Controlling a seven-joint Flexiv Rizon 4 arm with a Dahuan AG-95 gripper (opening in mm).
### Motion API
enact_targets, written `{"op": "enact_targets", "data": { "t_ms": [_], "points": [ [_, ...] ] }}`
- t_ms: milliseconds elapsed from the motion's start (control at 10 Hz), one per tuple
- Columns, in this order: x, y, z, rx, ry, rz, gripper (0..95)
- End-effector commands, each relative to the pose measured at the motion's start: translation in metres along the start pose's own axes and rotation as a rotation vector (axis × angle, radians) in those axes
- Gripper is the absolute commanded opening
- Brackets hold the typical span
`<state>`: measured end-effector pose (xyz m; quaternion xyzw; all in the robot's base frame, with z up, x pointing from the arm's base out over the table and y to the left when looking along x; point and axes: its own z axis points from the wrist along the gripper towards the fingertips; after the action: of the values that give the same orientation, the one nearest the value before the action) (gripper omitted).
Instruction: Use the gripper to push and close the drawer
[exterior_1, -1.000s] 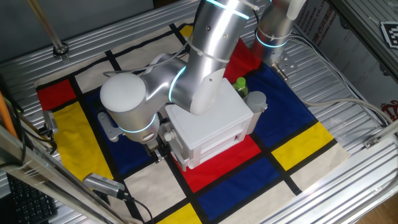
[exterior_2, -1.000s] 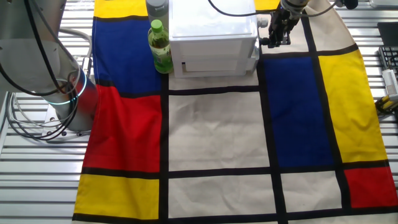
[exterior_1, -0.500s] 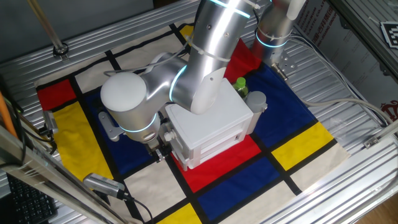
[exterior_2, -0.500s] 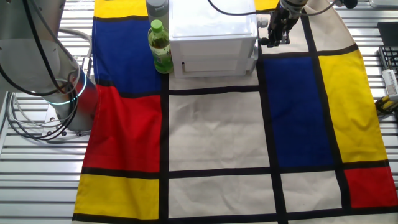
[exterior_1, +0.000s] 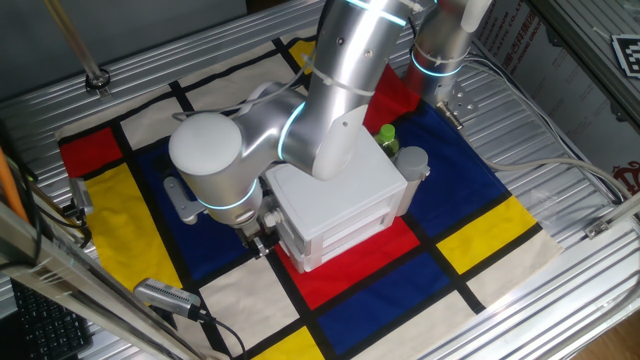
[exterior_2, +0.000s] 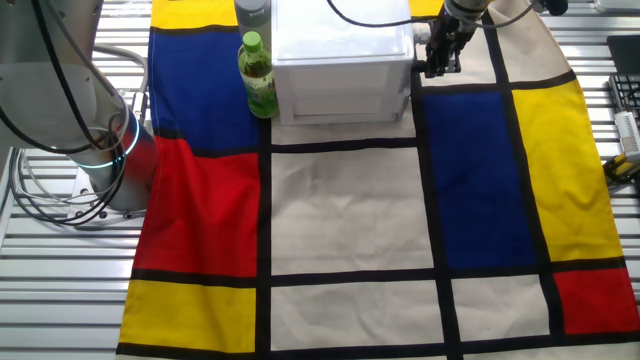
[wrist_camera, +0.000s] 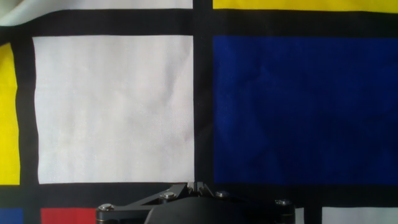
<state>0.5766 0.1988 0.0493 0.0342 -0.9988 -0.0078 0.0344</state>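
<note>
Drawer (exterior_2: 344, 103) front sits flush in the white cabinet (exterior_2: 342, 45) as far as we can judge from the other fixed view, where it is on the cabinet's side towards the gripper, at about twelve o'clock on the checked cloth (exterior_2: 345, 210). In one fixed view we see a side wall as the cabinet's near face, above a red square of the cloth. Our gripper (exterior_2: 441, 52) hangs just beside the cabinet's side, at its three o'clock in the other fixed view; in one fixed view it (exterior_1: 260, 240) peeks out black below the big silver wrist, at the cabinet's eight o'clock, and we cannot tell whether it touches the cabinet. The hand view shows only the black gripper body (wrist_camera: 199, 208) at six o'clock over white and blue squares, with the fingertips pressed together. A green bottle (exterior_2: 258, 73) stands close at the cabinet's nine o'clock in the other fixed view; one fixed view shows only its cap (exterior_1: 387, 134) behind the arm. The silver arm's base (exterior_2: 60, 100) stands off the cloth at nine o'clock
</note>
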Motion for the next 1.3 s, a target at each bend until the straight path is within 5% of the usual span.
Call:
{"op": "enact_targets", "data": {
  "t_ms": [100, 1300],
  "points": [
    [0.0009, 0.0002, -0.0001, -0.001, 0.0, 0.0, 0.0],
    [0.0073, 0.0008, -0.0006, -0.005, 0.001, -0.002, 0.0]
  ]
}}
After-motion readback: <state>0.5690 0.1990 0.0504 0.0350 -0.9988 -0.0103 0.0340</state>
